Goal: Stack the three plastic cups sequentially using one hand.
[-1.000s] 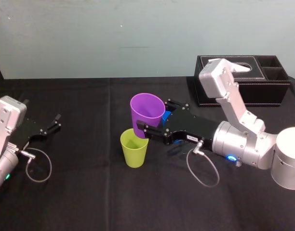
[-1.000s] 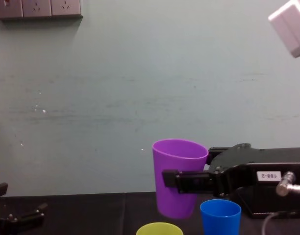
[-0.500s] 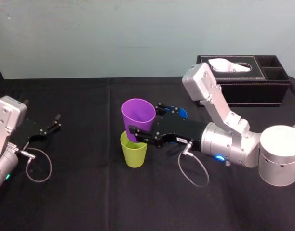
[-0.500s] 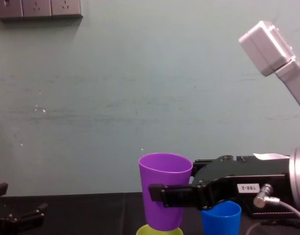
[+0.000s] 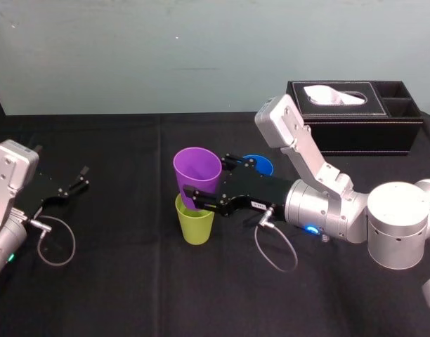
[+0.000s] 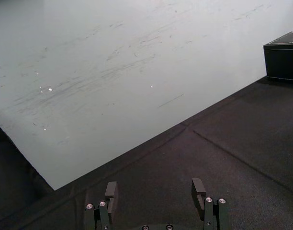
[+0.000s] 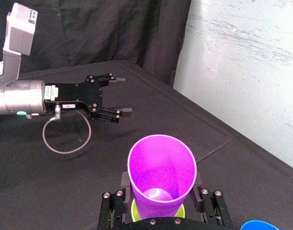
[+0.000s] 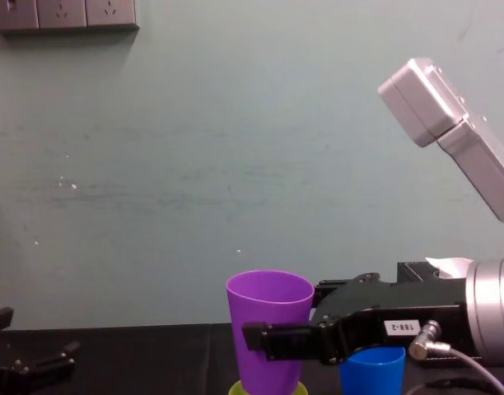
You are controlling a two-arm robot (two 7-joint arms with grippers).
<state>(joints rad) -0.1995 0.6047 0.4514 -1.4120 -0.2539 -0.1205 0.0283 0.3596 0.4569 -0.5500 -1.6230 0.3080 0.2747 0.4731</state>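
Purple cup, smooth and tapered, stands upright in the head view with its base in the mouth of the green cup at mid-table. The right gripper reaches in from 3 o'clock and pinches its wall, one finger on each side. The blue cup stands at 2 o'clock of the stack, and the box is farther off at 2, by the back edge. Bare black table lies open from 6 to 11. The left gripper rests at 9, well apart.

In the chest view a black finger crosses the purple cup's near wall, with the blue cup at 3.

In the right wrist view the green rim rings the purple base.

In the left wrist view the left gripper's fingers are spread over bare cloth.
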